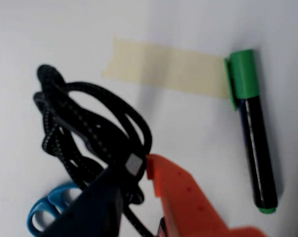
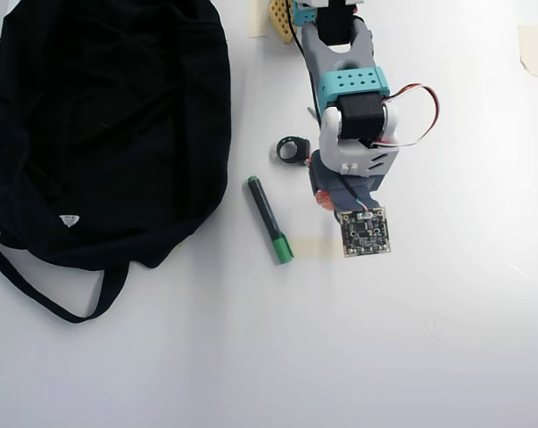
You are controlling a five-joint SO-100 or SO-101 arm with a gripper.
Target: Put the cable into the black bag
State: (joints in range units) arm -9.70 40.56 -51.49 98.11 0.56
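Note:
In the wrist view the cable (image 1: pixel 94 131), a black braided cord wound in loops, is between my gripper's (image 1: pixel 135 166) orange finger (image 1: pixel 178 192) and dark finger (image 1: pixel 94 207). The jaws are closed on it at its grey-tipped plug. In the overhead view the cable and the fingertips are hidden under the arm (image 2: pixel 353 134) and its camera board (image 2: pixel 365 231). The black bag (image 2: pixel 108 125) lies at the left of the overhead view, well apart from the arm, its strap trailing toward the lower left.
A black marker with a green cap (image 1: pixel 252 143) (image 2: pixel 269 218) lies between bag and arm. Beige tape (image 1: pixel 163 66) is stuck to the white table. A small black ring (image 2: pixel 292 150) sits beside the arm. A blue scissors handle (image 1: pixel 45 212) shows under the gripper.

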